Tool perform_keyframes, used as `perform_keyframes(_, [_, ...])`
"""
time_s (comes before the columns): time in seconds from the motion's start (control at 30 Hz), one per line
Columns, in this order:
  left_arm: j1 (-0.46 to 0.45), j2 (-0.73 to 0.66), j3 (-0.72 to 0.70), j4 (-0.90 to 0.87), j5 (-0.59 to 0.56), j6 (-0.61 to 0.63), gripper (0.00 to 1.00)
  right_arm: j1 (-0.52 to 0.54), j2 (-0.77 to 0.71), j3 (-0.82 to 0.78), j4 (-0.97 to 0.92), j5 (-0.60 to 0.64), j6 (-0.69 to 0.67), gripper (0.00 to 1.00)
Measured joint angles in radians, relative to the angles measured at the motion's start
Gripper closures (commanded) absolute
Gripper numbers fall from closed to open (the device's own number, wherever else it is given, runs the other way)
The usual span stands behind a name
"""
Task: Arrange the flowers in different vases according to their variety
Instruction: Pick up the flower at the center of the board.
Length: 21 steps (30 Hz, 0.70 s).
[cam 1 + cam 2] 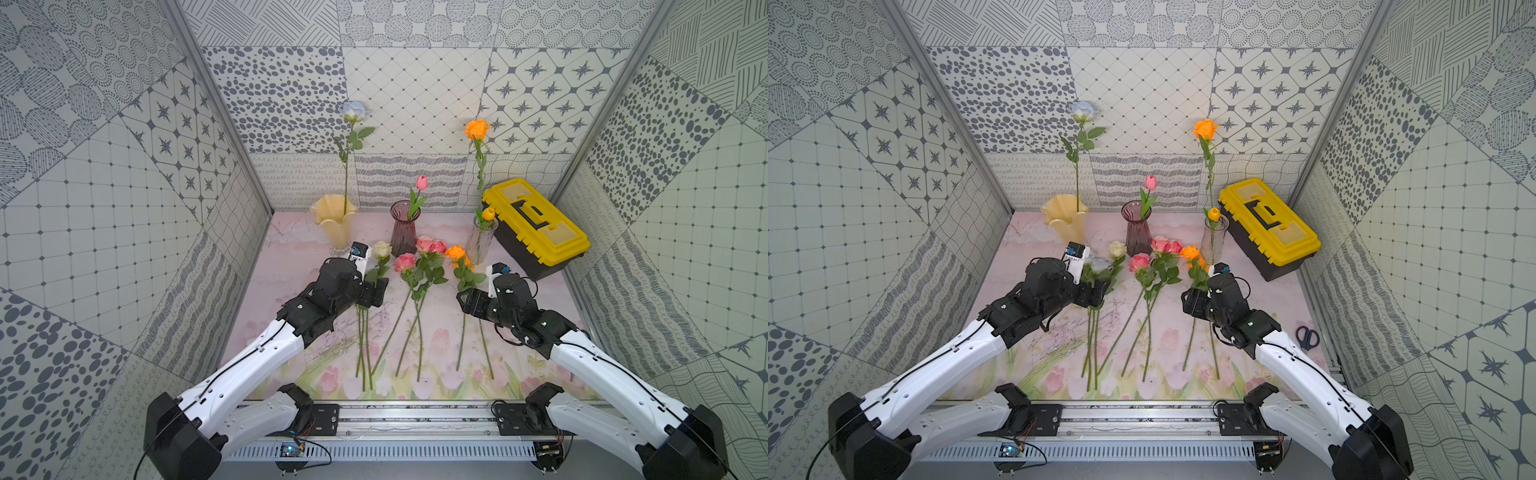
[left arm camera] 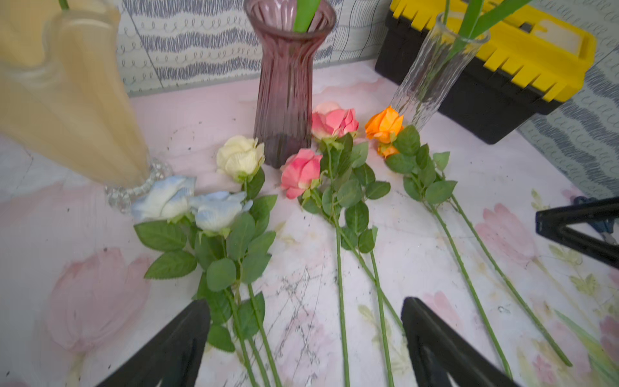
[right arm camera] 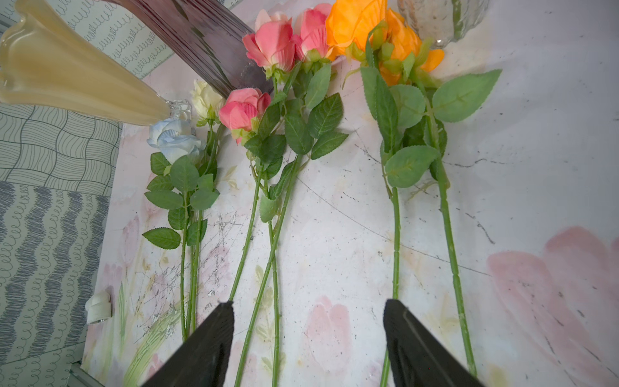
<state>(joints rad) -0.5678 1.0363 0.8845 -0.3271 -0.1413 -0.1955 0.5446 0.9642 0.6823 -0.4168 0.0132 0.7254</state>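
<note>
Three vases stand at the back: a cream ruffled one holding a pale-blue rose, a purple ribbed one with a pink bud, and a clear cylinder with an orange rose and a yellow bud. Flowers lie on the mat in groups: cream and pale-blue roses, pink roses, orange roses. My left gripper hovers open over the pale-blue and pink stems. My right gripper is open over the orange stems, holding nothing.
A yellow-and-black toolbox sits at the back right beside the clear vase. Scissors lie by the right wall. Patterned walls close in three sides, and a metal rail runs along the front.
</note>
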Motion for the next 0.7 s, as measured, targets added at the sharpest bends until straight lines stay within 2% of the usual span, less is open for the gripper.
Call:
perform_keyframes(0.13, [0.000,-0.030,-0.023,-0.134,-0.005,-0.064,0.11,0.001,0.006,0.000,0.001,-0.006,-0.001,0.25])
perform_keyframes(0.33, [0.000,-0.019,-0.060,-0.285,-0.011,-0.147,0.20,0.002,0.018,0.000,0.003,-0.014,-0.003,0.25])
perform_keyframes(0.47, [0.009,0.024,-0.078,-0.343,-0.001,-0.196,0.27,0.002,0.024,0.000,0.002,-0.018,-0.005,0.25])
perform_keyframes(0.7, [0.083,0.149,-0.094,-0.387,0.068,-0.259,0.38,0.002,0.025,-0.001,0.003,-0.024,-0.014,0.25])
